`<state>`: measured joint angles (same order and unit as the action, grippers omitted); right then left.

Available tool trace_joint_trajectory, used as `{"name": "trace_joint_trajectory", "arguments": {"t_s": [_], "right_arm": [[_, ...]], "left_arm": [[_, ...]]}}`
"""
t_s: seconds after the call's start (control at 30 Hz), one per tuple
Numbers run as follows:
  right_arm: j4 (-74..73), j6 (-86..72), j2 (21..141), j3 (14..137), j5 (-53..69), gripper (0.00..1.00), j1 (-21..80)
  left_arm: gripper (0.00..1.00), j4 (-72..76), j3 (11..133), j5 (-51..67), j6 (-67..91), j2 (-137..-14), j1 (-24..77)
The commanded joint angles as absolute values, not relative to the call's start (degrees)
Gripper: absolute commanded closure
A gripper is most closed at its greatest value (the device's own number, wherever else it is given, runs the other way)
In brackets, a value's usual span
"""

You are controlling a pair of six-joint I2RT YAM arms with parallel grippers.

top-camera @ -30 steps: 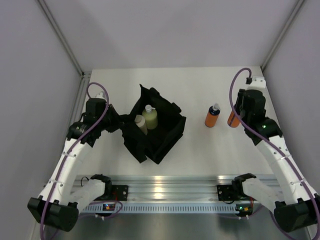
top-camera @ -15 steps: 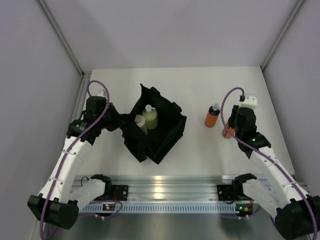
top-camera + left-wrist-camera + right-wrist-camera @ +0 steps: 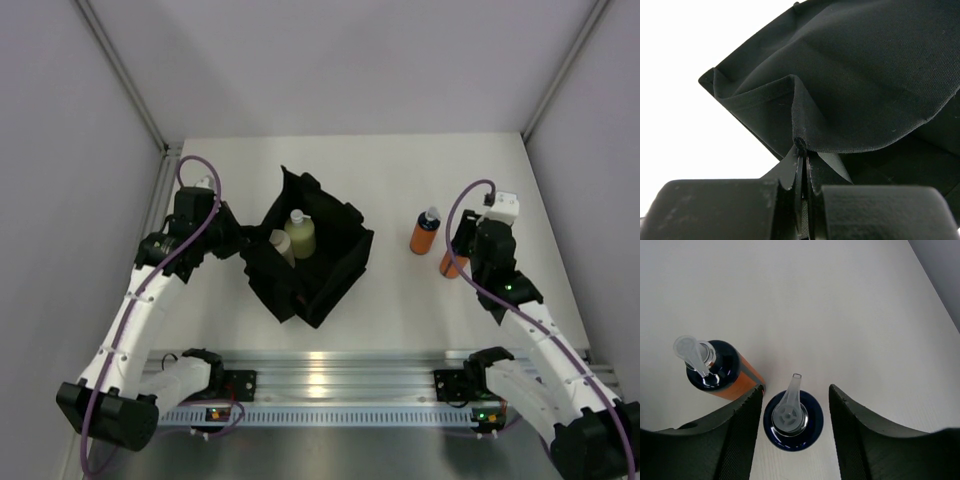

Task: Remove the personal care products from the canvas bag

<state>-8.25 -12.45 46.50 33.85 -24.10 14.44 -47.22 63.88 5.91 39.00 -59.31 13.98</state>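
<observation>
Far left, top view: left gripper [image 3: 236,243] at left rim of canvas bag [image 3: 330,275], too small there to read jaws. Settled by left wrist view: left gripper [image 3: 802,160] pressed together on a fold of black fabric, canvas bag [image 3: 865,75] filling most of frame, interior not visible from that angle.

Top view only: bag open-topped, standing left of centre on white surface [image 3: 400,170], w/ beige bottle [image 3: 281,247] and pale yellow-green bottle [image 3: 301,237] upright inside, side by side near back-left wall.

Right of bag, well apart: first orange bottle [image 3: 425,233] upright on surface. Just beside it, further right: second orange bottle [image 3: 450,264], mostly hidden under right gripper [image 3: 462,250].

From right wrist, looking straight down: first orange bottle [image 3: 715,371] at left, outside fingers. Second orange bottle [image 3: 792,415] upright btwn fingers of right gripper [image 3: 795,401], jaws apart, clear gap on right side, left finger just beside it, contact there unclear.

Near edge, top view: metal rail [image 3: 330,365] w/ both arm bases; purple cable [image 3: 193,160] looping over left arm.
</observation>
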Motion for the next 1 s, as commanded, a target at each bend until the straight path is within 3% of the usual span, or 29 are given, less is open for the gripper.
{"name": "trace_joint_trajectory", "arguments": {"t_s": [0.0,0.23,0.4,0.47,0.6,0.77,0.97], "right_arm": [[-3.9,-12.4,45.9,36.6,-22.9,0.45,13.6],[-8.3,-12.3,44.9,43.5,-18.4,0.43,13.7],[-15.7,-17.2,48.0,58.3,-9.4,0.43,16.9],[-17.7,-18.7,50.8,65.0,-5.6,0.44,20.4],[-27.1,-17.6,63.5,79.2,-9.7,0.47,41.4],[-29.1,-15.1,79.5,93.4,-6.1,0.49,58.1],[-30.3,-9.1,89.8,98.8,-5.6,0.48,61.4]], "left_arm": [[1.00,-48.0,65.1,5.3,38.3,-59.7,14.4],[1.00,-48.4,65.7,5.0,38.4,-59.5,14.4],[1.00,-48.7,65.4,2.7,40.5,-58.4,14.3],[1.00,-48.7,64.7,1.5,41.6,-57.3,14.4],[1.00,-49.2,63.7,0.6,44.4,-56.2,14.4],[1.00,-49.3,61.9,-2.5,48.0,-54.9,14.4],[1.00,-49.3,63.9,-5.5,49.4,-54.9,14.4]]}}
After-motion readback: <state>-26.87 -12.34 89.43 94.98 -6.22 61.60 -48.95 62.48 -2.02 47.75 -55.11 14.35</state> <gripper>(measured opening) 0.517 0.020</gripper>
